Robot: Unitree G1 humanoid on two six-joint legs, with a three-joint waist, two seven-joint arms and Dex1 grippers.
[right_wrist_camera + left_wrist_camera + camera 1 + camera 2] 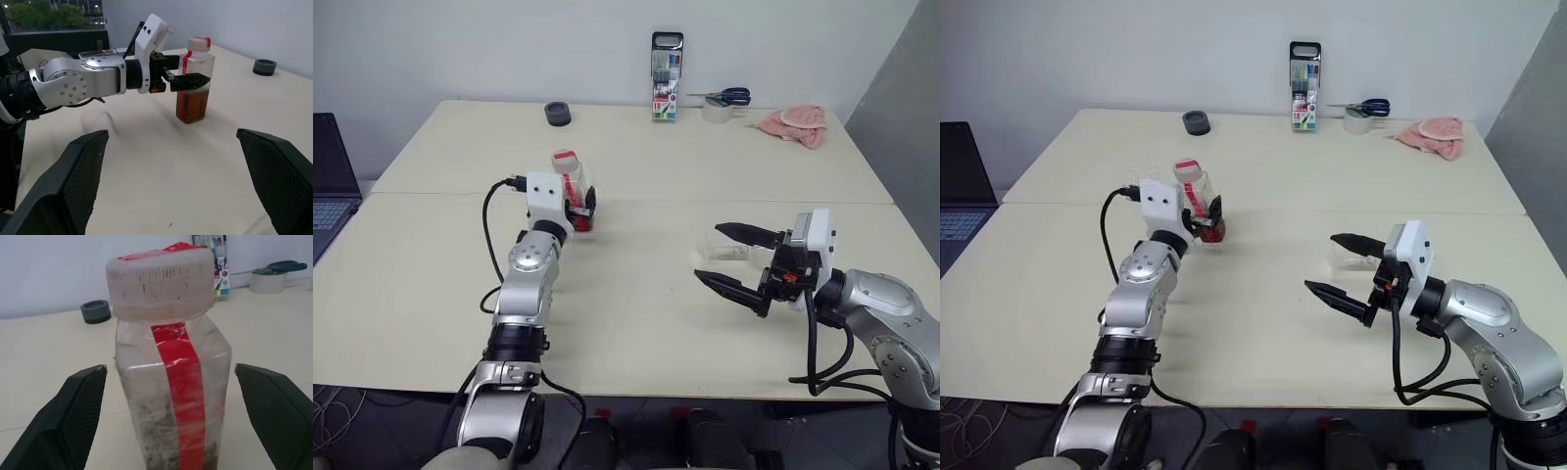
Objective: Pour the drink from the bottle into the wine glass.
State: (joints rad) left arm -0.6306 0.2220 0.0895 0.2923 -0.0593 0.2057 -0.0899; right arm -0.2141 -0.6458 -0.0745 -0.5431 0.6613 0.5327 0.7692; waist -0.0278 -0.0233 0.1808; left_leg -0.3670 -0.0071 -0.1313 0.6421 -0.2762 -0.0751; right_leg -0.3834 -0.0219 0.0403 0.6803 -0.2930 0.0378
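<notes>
**Amber drink, bottle not yet gripped**

Amber drink (192,105) half-fills the capped bottle (172,377), upright left of centre. The left gripper (171,416) straddles it, fingers wide, holding nothing. At right, the right gripper (736,264) gapes empty near the wine glass (724,253). Next: close on the bottle; the cap probably needs removing.

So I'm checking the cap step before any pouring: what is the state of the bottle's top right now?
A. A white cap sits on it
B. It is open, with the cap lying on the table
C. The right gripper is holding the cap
A: the bottle wears its white ribbed cap, standing between the open fingers of the left gripper.
</notes>
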